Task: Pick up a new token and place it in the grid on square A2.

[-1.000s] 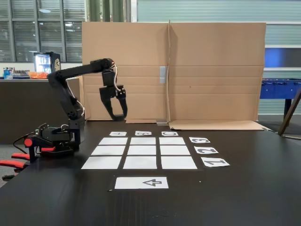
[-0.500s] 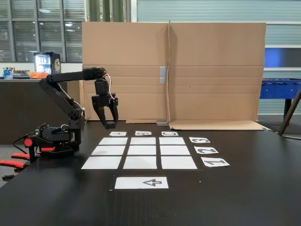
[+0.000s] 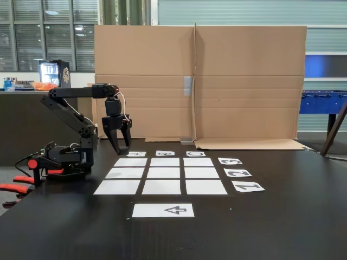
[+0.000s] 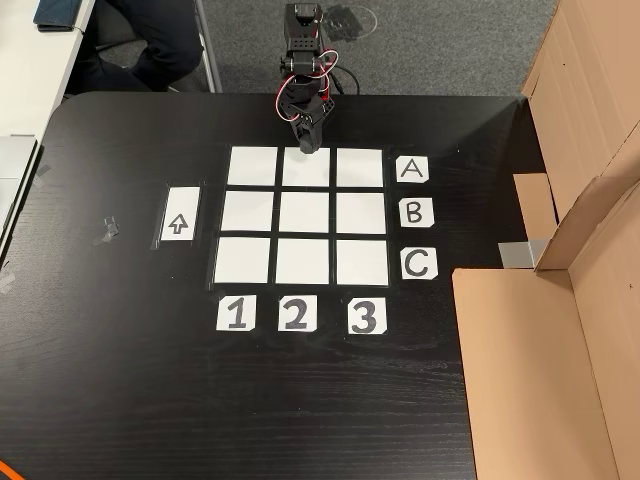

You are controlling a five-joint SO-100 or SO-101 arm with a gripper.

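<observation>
- Nine white sheets form the grid (image 4: 305, 214) mid-desk, labelled so squares can be addressed.
- We see our gripper (image 3: 117, 150) with fingers together, hanging over square A2 (image 4: 306, 167).
- We cannot spot the token.

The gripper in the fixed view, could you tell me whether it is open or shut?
Shut: the gripper hangs with its two fingers together.

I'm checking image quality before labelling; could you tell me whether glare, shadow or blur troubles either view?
Fixed view: sharp, evenly lit; the dark table has a soft sheen, and the gripper is crisp against cardboard. Other view: even light from above, the grid bright white, labels readable, no harsh shadows.
</observation>
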